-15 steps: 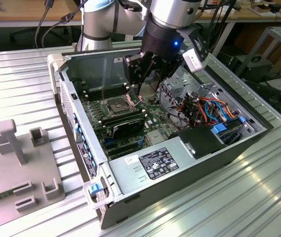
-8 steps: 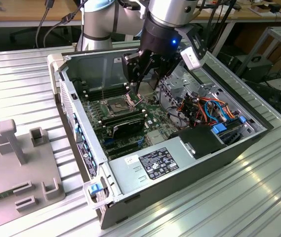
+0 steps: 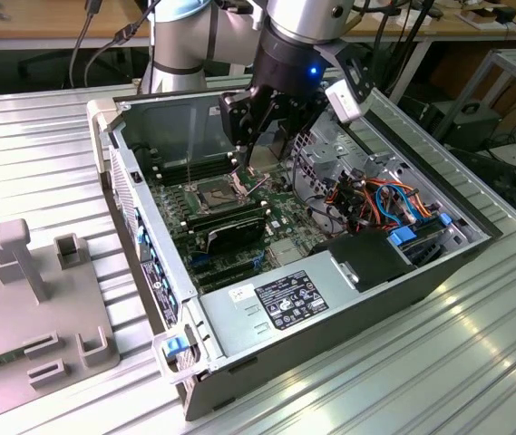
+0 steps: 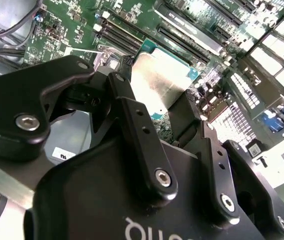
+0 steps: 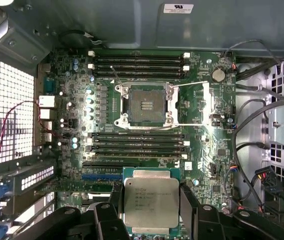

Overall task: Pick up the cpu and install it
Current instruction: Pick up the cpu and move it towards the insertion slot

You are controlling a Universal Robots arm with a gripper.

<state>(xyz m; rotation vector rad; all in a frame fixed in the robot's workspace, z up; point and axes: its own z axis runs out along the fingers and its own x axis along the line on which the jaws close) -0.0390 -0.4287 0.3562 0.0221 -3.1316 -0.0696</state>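
Currently the cpu (image 5: 150,201) is off the board, held by two opposite edges with its silver-grey metal face toward the first wrist view. The gripper (image 4: 157,105) is clenched on it, one black finger (image 5: 113,202) on each side of the chip. In the exterior view the gripper hangs inside the open computer case (image 3: 475,243), over the far part of the motherboard (image 5: 72,115), near the case's far wall.

The socket (image 5: 144,105) lies beyond the chip in the first wrist view, apart from it and not touching. Its contact field is bare, and its metal frame (image 5: 205,102) is swung open to one side. Rows of memory slots (image 5: 137,62) run along both long sides of the socket.

Task status, judged from these views:
- Pick-up: done; the chip is in the grasp.
- Installation: not yet done; the socket is empty and the frame is not closed.

At the exterior view's left, close beside the case, a grey fixture tray (image 3: 31,313) rests on the ribbed table (image 3: 439,381).
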